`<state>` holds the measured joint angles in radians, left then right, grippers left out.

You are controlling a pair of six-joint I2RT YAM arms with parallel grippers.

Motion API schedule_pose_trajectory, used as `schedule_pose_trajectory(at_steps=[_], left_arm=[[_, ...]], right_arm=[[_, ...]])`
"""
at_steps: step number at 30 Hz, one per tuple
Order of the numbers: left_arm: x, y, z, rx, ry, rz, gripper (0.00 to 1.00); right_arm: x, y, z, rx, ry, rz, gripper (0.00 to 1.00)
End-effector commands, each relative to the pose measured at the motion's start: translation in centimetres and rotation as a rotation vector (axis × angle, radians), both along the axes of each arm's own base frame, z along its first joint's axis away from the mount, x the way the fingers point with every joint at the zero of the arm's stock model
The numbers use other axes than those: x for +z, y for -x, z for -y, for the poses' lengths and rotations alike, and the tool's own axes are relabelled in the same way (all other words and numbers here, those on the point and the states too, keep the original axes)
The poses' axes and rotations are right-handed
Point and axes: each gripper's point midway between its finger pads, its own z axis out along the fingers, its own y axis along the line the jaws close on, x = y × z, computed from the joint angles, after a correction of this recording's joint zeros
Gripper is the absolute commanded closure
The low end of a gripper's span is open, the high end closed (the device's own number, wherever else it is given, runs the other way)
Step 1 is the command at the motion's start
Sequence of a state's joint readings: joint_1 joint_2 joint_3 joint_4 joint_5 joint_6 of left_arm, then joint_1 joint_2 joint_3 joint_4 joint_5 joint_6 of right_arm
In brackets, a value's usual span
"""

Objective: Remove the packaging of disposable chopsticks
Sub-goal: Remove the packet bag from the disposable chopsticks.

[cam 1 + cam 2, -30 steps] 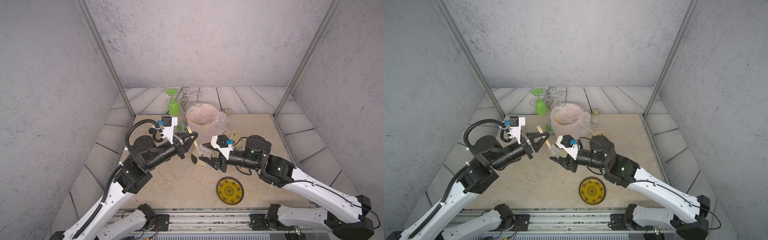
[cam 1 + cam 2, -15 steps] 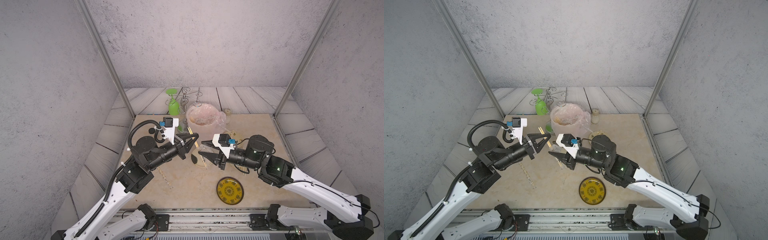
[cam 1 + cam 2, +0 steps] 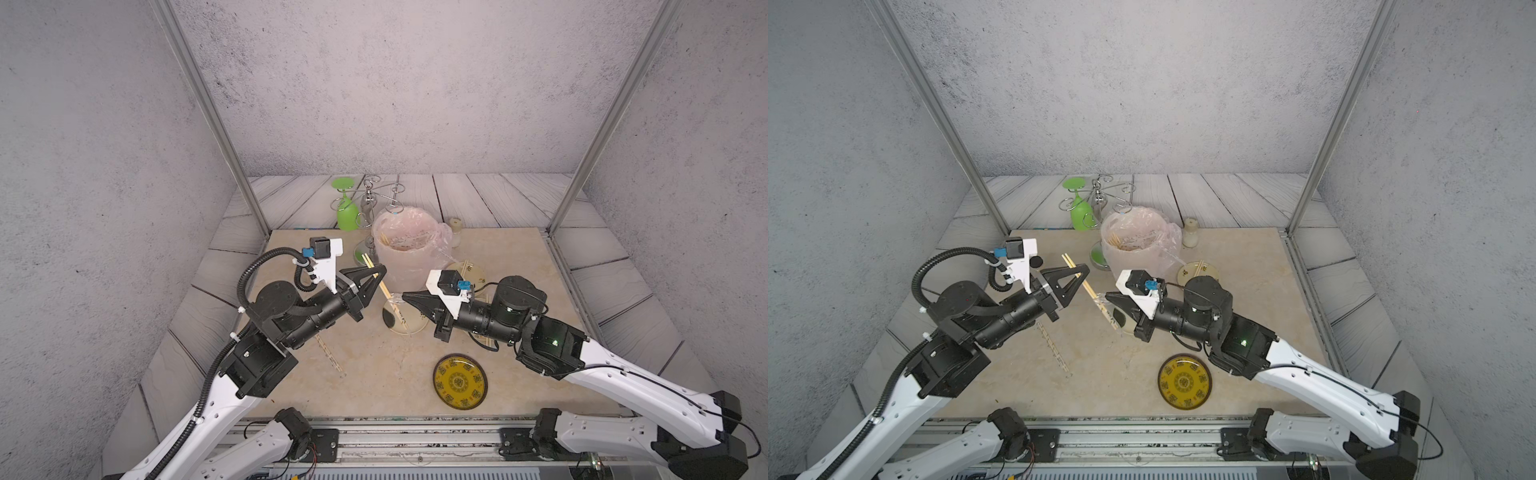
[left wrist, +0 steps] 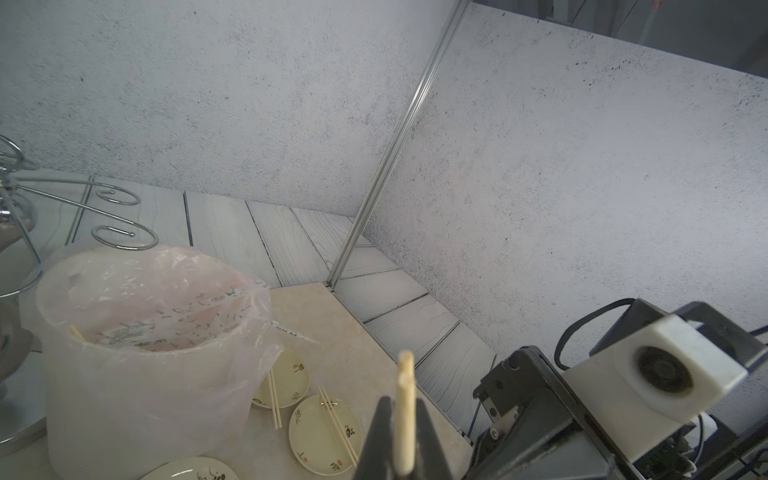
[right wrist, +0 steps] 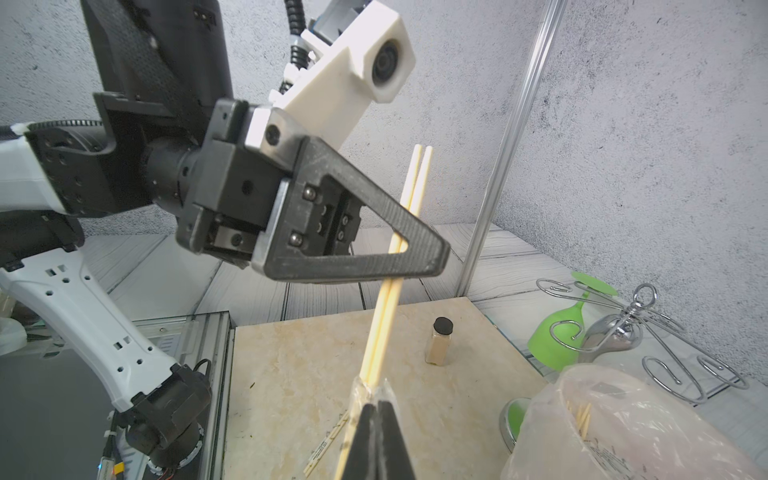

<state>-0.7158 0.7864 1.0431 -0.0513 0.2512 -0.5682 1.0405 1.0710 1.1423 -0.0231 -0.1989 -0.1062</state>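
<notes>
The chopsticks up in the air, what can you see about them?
The chopsticks are two thin, pale wooden sticks side by side, plain and unmarked. They hang tilted above the table. The left gripper is shut on them near their upper end, where the two tips part a little. Their lower end sits inside a clear, crinkly packaging sleeve, which the right gripper pinches shut.

Right gripper (image 5: 376, 409), open a second earlier, has stayed nearly in place and closed on the packaging (image 5: 360, 395).
</notes>
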Motion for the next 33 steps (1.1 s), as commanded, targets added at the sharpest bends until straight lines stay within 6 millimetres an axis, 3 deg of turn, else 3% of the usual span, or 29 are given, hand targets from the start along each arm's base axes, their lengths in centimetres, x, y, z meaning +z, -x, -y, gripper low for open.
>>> schedule_pose_trajectory(at_steps=[1,17,29,33], left_arm=[[1.0,-0.1,-0.7,0.041,0.023,0.046,1.0],[3.8,0.6,-3.5,0.136,0.06,0.115,1.0],[5.9,1.7,-7.1,0.266,0.122,0.199,1.0],[6.0,2.3,-8.8,0.316,0.16,0.219,1.0]], right_arm=[[0.5,0.7,0.4,0.018,0.018,-0.002,1.0],[-3.9,2.4,2.6,0.039,0.152,-0.122,1.0],[-5.0,3.0,3.8,0.037,0.23,-0.114,1.0],[-4.7,1.7,3.9,-0.028,0.238,-0.103,1.0]])
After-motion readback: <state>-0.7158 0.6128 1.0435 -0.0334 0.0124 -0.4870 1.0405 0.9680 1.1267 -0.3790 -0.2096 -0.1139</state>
